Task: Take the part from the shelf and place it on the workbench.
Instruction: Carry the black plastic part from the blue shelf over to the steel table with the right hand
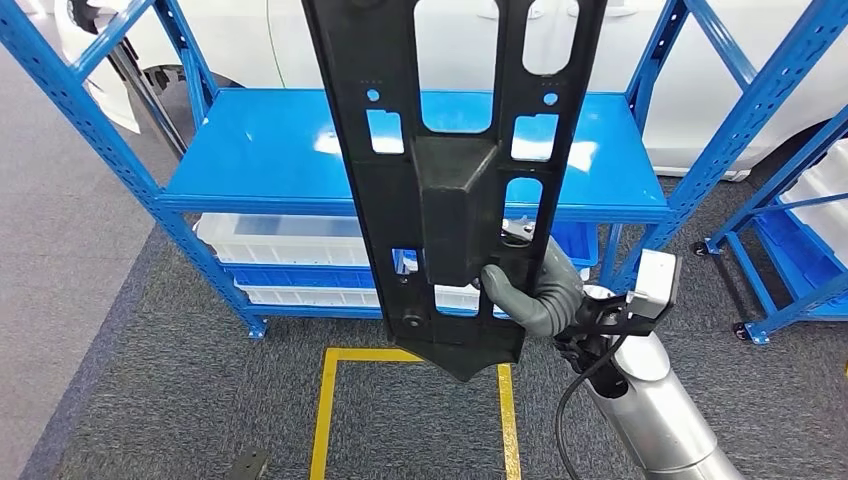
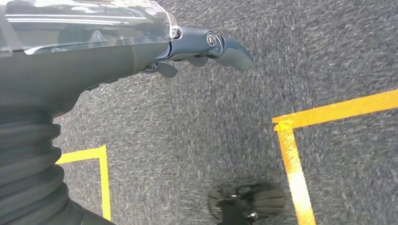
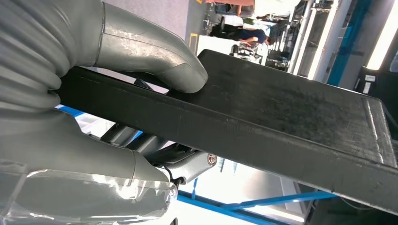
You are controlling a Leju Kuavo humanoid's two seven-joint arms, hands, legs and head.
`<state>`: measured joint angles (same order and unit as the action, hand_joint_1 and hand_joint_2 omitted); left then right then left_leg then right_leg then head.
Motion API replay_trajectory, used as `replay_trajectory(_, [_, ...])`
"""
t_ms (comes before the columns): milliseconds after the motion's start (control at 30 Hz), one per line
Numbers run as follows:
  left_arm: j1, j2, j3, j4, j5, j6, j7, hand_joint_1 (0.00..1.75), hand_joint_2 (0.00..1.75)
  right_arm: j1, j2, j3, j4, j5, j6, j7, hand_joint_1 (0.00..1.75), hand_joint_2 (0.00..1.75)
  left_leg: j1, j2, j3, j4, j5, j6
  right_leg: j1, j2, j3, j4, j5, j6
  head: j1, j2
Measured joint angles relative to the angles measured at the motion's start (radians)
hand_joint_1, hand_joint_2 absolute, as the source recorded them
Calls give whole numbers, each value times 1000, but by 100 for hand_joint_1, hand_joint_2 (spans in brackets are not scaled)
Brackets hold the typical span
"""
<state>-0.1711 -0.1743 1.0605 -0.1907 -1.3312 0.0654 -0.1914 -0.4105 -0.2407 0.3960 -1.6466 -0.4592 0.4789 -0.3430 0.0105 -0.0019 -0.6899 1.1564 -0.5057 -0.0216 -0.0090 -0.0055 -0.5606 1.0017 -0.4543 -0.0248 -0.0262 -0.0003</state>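
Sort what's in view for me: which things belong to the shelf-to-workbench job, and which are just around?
Job:
- black part, held upright
- right hand, gripping the part's right edge
- blue shelf, in front of the robot
- left hand, hanging over the floor, holding nothing

Just around:
- white bins on the lower shelf level
- yellow floor tape
- second blue rack at right

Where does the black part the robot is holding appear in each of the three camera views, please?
Head view: the black part stands upright at centre, before the blue shelf, gripped low down by the right hand.
Left wrist view: the part is not in it.
Right wrist view: the part runs across the picture as a dark slab.
Shared landmark: the right hand's grey thumb pressing on the part.
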Motion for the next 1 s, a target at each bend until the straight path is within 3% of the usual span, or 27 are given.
replay_trajectory(67, [1,0,0,0,2,0,0,0,175,0,0,0,1,-4,0,1,175,175,2,0,-30,120,-61,-7,1,0,-21,2,15,-1,0,0])
replay_trajectory(100, [2,0,0,0,3,0,1,0,175,0,0,1,2,-6,0,2,175,175,3,0,-25,140,-62,-9,2,0,-31,4,22,0,0,0])
replay_trajectory(133, [3,0,0,0,4,0,1,0,175,0,0,1,2,-7,0,2,175,175,3,0,-1,121,-46,-10,2,0,-41,6,28,2,0,0])
replay_trajectory(200, [4,0,0,0,5,2,1,0,175,-1,0,2,2,-9,0,2,175,175,3,0,92,-10,-3,-4,2,0,-57,12,38,8,0,0])
replay_trajectory(267, [4,0,0,0,6,4,1,0,175,-2,0,2,2,-11,-1,2,175,175,-2,-1,163,-123,11,8,4,0,-66,17,47,18,0,0])
replay_trajectory(300, [6,0,0,0,6,5,1,0,175,-2,1,3,2,-11,-2,2,175,175,-5,-2,174,-144,8,14,4,0,-68,17,51,24,0,0])
replay_trajectory(400, [10,-1,0,0,6,5,3,0,175,1,1,4,2,-11,-9,2,175,175,-3,0,165,-153,26,32,4,2,-74,19,56,43,0,0])
replay_trajectory(467, [10,-2,0,0,7,5,4,0,175,7,0,4,1,-11,-15,3,175,175,1,3,152,-159,44,45,2,4,-96,71,1,52,0,0])
replay_trajectory(533, [13,-4,0,0,10,5,5,0,175,17,-1,4,0,-11,-16,3,175,175,0,5,131,-158,60,52,-1,5,-139,199,-90,60,0,0])
replay_trajectory(567, [16,-6,0,0,12,6,6,0,175,22,-1,4,0,-11,-16,4,175,175,-1,6,119,-156,67,52,-3,5,-156,262,-119,64,0,0])
replay_trajectory(600, [20,-7,1,0,14,8,6,0,175,26,-2,4,1,-12,-15,4,175,175,-1,6,107,-154,74,51,-4,5,-159,298,-127,66,0,0])
replay_trajectory(633, [23,-9,1,0,15,9,6,0,175,28,-3,4,2,-12,-15,4,175,175,-1,6,97,-150,79,50,-5,4,-144,295,-114,67,0,0])
replay_trajectory(667, [26,-10,1,0,15,11,6,0,175,29,-4,3,2,-13,-15,4,175,175,-1,6,87,-146,83,48,-6,4,-107,250,-89,66,0,0])
replay_trajectory(733, [29,-15,1,0,12,14,9,0,175,30,-5,0,3,-13,-13,4,175,175,-2,6,72,-136,90,42,-4,4,-12,104,-55,58,0,0])
replay_trajectory(800, [30,-18,1,0,8,17,15,0,175,32,-5,-4,2,-14,-9,3,175,175,-4,6,64,-132,98,31,3,5,35,22,-49,46,0,0])
replay_trajectory(900, [30,-20,1,0,4,22,21,0,175,33,-6,-8,3,-12,-2,2,175,175,-3,5,59,-133,109,12,3,4,27,12,-34,25,0,0])
replay_trajectory(933, [30,-20,1,0,4,24,21,0,175,33,-5,-8,3,-11,0,2,175,175,-3,4,52,-120,94,7,1,2,22,9,-26,16,0,0])
replay_trajectory(1000, [30,-20,1,0,3,28,22,0,175,32,-4,-8,3,-8,3,0,175,175,0,2,20,-34,17,-2,-2,-1,6,5,-8,3,0,0])
